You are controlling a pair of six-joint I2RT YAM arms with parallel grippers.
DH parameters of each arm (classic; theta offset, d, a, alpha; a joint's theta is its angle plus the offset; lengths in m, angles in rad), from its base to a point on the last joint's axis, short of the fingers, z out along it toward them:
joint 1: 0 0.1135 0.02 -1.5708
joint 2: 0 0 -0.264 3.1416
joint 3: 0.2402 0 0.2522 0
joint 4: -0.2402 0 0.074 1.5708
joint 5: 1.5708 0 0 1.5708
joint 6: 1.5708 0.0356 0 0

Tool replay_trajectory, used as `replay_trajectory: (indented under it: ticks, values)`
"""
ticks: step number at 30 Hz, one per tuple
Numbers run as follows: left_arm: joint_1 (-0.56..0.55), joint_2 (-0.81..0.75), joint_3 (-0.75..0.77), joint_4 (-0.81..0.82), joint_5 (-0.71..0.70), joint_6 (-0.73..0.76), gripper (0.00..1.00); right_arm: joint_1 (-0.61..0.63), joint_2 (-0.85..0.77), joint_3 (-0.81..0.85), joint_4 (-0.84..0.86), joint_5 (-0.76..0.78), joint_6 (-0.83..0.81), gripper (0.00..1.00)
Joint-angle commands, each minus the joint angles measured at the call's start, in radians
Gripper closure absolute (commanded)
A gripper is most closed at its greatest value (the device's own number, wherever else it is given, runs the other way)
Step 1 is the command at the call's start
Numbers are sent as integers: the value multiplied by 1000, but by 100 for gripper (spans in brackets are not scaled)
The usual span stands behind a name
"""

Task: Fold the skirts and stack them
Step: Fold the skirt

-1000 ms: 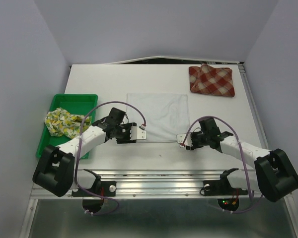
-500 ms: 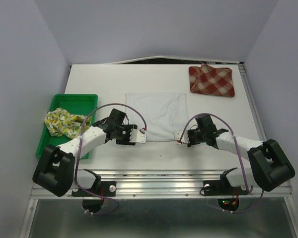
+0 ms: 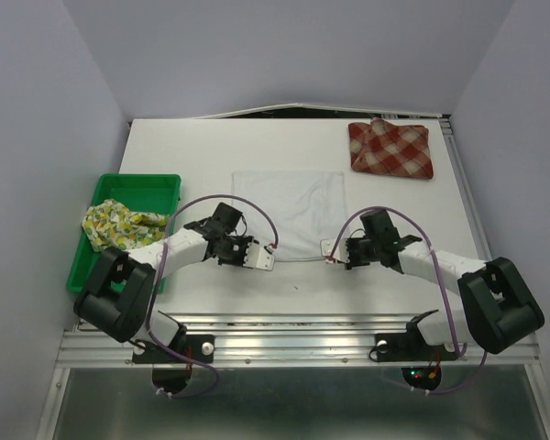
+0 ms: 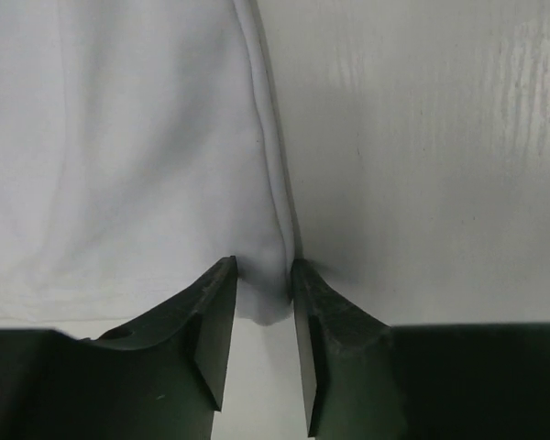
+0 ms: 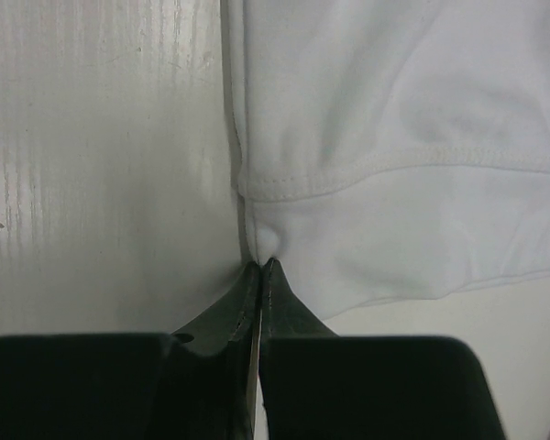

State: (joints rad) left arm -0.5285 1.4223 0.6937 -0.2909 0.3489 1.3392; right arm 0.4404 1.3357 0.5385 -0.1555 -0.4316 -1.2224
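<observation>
A plain white cloth skirt [image 3: 291, 209] lies spread flat in the middle of the white desk [image 3: 202, 147], its near edge facing the two arms. The left tool [image 3: 268, 260] sits at the skirt's near left corner. In the left wrist view its jaws stand a little apart, with the hemmed corner bunched up in the gap between the dark fingers [image 4: 215, 316]. Whether they press on the cloth cannot be told. The right tool [image 3: 327, 255] is at the near right corner. In the right wrist view its jaws are closed tight together, pinching a small pucker of the skirt's corner at the tips, just below a stitched hem. A red-and-cream plaid cloth skirt [image 3: 390, 148] lies folded at the far right of the desk, well apart from both arms. A white cloth skirt printed with yellow-green fruit [image 3: 117, 226] lies crumpled in a green plastic tray [image 3: 139, 181] at the desk's left edge.
</observation>
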Motion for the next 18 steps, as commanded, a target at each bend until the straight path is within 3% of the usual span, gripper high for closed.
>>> replay_trajectory:
  ticks: [1,2,3,4,8,18]
  values:
    - [-5,30,6,-1,-22,32,64,9,-9,47,-30,-4,23,99]
    - [-5,33,4,-1,-22,32,74,9,-10,57,-45,-6,24,99]
    - [-5,35,4,-2,-22,32,74,9,-12,60,-55,-4,24,99]
    - [-5,26,4,-8,-22,34,83,9,-16,64,-62,-7,26,99]
    - [-5,-46,-10,-68,-11,41,100,9,-69,83,-148,-27,44,99]
    - [-16,-350,6,-306,59,-11,100,9,-312,127,-510,-130,112,99]
